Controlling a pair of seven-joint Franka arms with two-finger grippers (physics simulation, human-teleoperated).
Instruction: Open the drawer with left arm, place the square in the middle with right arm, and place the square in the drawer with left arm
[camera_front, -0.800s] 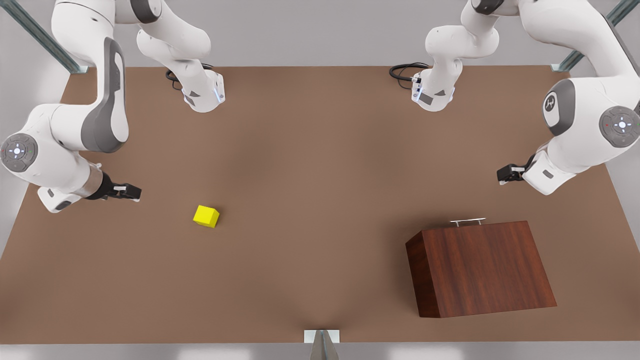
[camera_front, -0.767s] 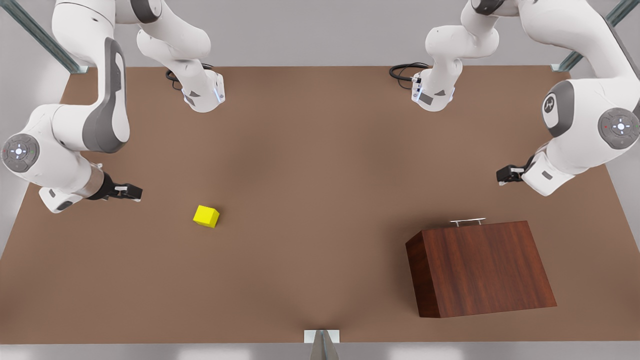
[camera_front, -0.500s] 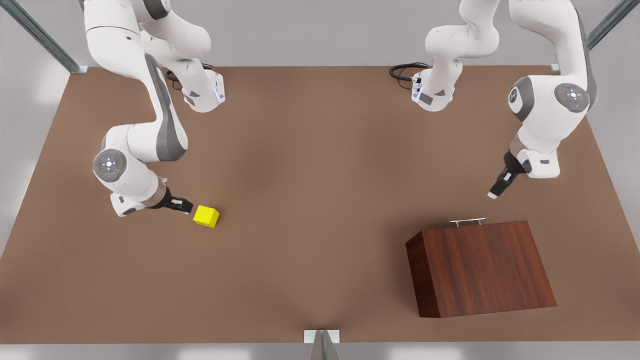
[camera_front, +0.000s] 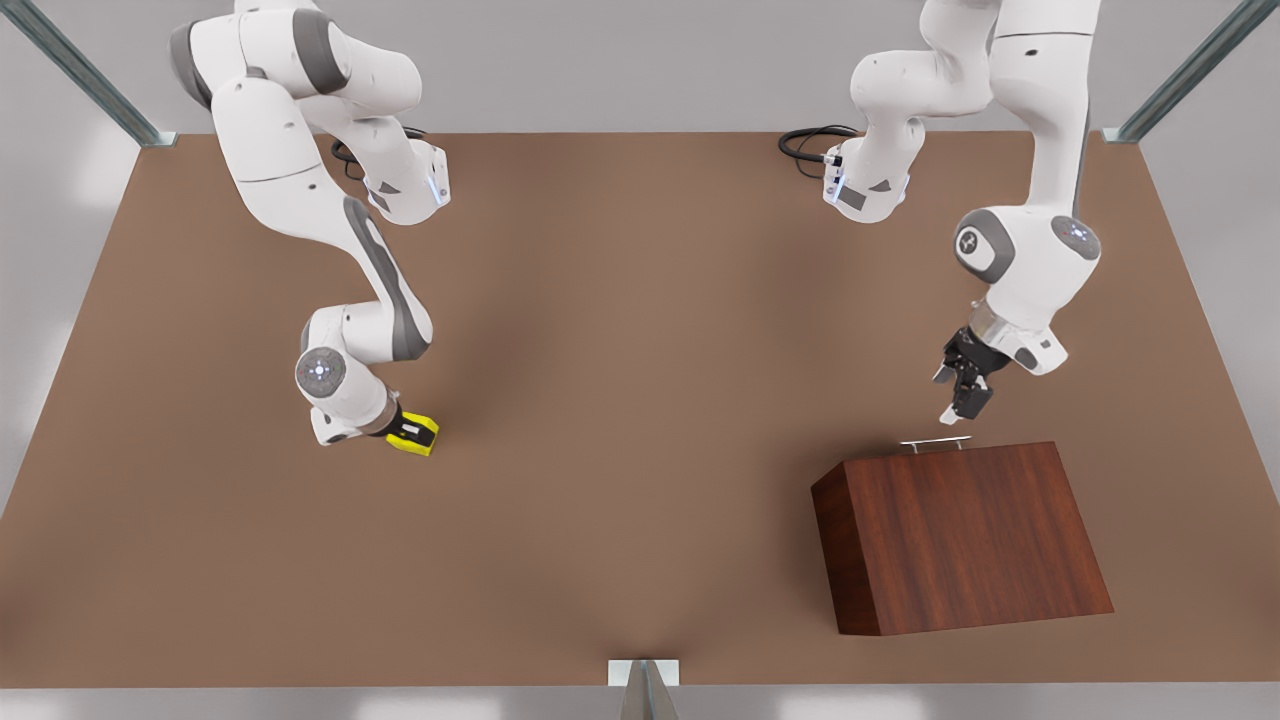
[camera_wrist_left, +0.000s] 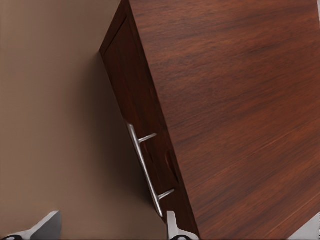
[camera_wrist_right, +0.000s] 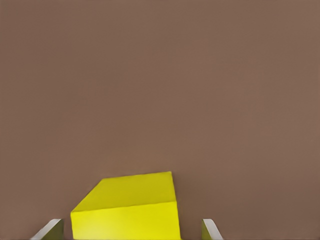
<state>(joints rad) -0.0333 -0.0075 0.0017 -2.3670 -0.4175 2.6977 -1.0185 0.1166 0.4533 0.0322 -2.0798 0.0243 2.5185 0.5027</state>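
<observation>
Drawer (camera_front: 935, 449) shut flush in the wooden cabinet (camera_front: 960, 535), toward the worktop's (camera_front: 640, 300) near edge on the front view's right, silver handle (camera_front: 935, 441) on the face turned to the far edge. Left gripper (camera_front: 958, 398) hanging just above that handle, apart from it, jaws spread wide, pale fingertips (camera_wrist_left: 47, 226) straddling the bar's (camera_wrist_left: 145, 167) lower end in the left wrist view. Right gripper (camera_front: 408, 432) low at the yellow cube (camera_front: 420, 437), toward the front view's left, jaws open, one fingertip (camera_wrist_right: 50, 230) either side of the cube (camera_wrist_right: 127, 210), contact unclear.
</observation>
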